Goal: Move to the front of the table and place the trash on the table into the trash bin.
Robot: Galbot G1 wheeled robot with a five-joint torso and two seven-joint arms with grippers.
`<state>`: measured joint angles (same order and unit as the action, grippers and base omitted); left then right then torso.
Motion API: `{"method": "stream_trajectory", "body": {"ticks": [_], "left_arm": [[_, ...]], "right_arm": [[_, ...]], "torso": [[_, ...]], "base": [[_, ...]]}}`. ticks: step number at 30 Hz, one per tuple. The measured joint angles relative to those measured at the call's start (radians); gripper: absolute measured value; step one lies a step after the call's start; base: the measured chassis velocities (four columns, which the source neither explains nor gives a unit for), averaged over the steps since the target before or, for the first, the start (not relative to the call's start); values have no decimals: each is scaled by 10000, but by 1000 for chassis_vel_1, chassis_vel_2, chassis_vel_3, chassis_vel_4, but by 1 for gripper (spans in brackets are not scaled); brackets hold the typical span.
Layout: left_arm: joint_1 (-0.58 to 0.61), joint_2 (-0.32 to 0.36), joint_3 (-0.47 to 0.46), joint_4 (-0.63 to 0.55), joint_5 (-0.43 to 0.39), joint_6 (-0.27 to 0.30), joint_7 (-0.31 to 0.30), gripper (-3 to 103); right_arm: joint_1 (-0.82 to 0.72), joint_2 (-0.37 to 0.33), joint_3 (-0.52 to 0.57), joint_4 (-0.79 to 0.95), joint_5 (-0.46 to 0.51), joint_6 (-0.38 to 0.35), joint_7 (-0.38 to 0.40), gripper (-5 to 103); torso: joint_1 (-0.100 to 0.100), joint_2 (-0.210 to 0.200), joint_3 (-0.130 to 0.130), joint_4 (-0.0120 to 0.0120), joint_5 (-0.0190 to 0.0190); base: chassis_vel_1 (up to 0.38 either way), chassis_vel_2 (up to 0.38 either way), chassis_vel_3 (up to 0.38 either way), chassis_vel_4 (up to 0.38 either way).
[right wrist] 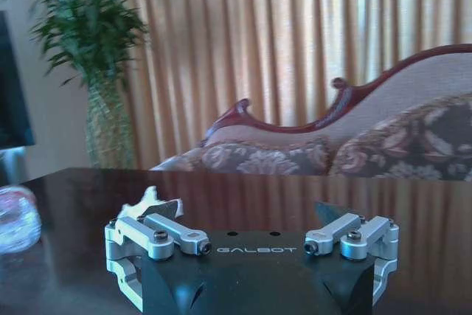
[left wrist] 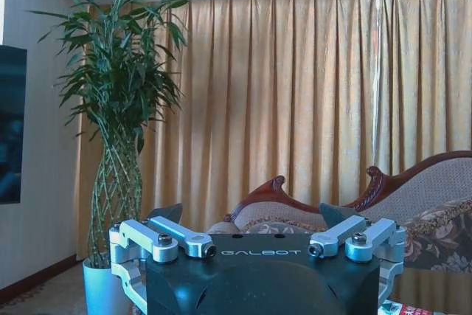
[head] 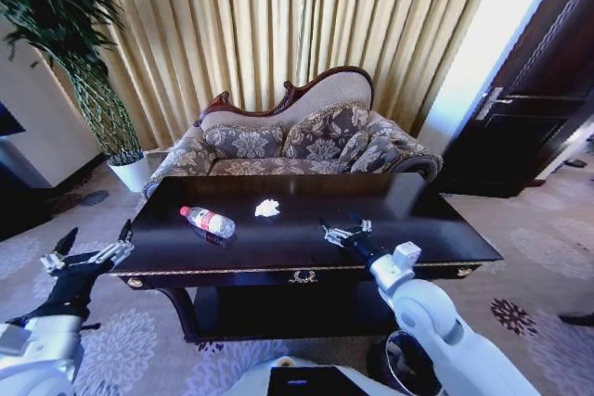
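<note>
Over the black table [head: 436,229], the right gripper [head: 340,230] is hovering with jaws spread and nothing between them, low above the glossy top. The crumpled paper [head: 267,208] is lying toward its ten o'clock, near; the bottle [head: 209,221] is lying on its side farther out at nine o'clock. The left gripper [head: 91,252] is waiting released off the table's left end. Judging by this, the reach for the first piece of trash is underway; next calls for aligning over the paper and closing.
</note>
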<state>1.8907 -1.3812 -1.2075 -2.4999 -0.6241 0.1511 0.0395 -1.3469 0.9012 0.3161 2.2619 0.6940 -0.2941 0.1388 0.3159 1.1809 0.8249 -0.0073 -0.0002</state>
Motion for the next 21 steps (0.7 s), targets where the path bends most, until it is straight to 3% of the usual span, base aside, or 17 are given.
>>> {"method": "stream_trajectory", "body": {"ticks": [11, 21], "left_arm": [[-400, -88, 29, 0, 415, 241, 3, 100], [-629, -311, 607, -1, 1320, 260, -30, 100]], "right_arm": [[2579, -1003, -2163, -1058, 971, -22, -8, 100], [5109, -778, -4460, -1931, 1347, -69, 16, 100]], "torso": [[-2, 1, 0, 0, 1], [-3, 1, 0, -2, 3]], "base": [[0, 0, 0, 0], [0, 0, 0, 0]]}}
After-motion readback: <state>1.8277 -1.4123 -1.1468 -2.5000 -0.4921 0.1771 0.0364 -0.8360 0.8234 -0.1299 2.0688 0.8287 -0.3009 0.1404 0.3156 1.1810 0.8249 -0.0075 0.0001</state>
